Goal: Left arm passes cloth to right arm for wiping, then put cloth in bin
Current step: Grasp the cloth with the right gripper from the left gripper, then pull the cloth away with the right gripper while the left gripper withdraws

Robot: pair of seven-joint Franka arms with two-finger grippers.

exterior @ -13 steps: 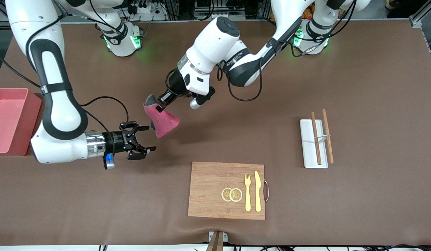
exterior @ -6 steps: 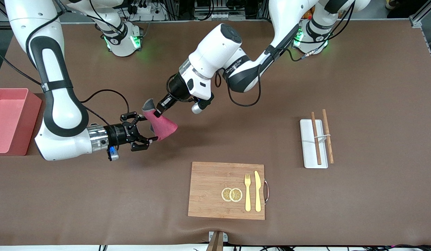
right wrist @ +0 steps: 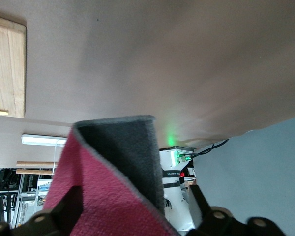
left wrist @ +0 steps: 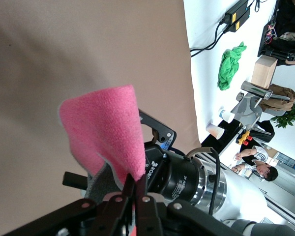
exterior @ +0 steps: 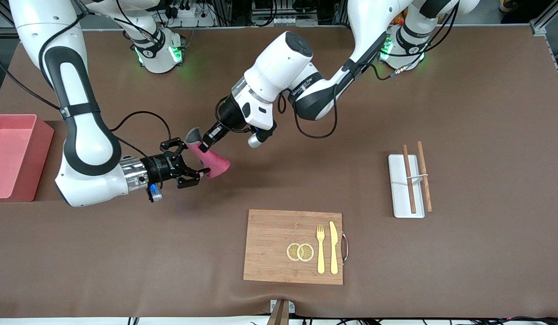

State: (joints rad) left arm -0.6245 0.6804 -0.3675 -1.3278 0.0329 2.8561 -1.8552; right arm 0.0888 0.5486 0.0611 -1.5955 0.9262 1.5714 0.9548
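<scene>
The cloth, crimson-magenta on one face and dark grey on the other, hangs in the air over the brown table. My left gripper is shut on its upper part; the left wrist view shows the slim black fingers pinching the pink cloth. My right gripper is open with its claws around the lower part of the cloth. In the right wrist view the cloth fills the space between the spread claws. The salmon-pink bin stands at the right arm's end of the table.
A wooden cutting board with two lemon slices, a fork and a knife lies nearer the front camera. A flat white tray with chopsticks lies toward the left arm's end.
My right gripper has moved up to the cloth and its open claws now reach around it. My left gripper shifted the cloth slightly toward it, then held still.
</scene>
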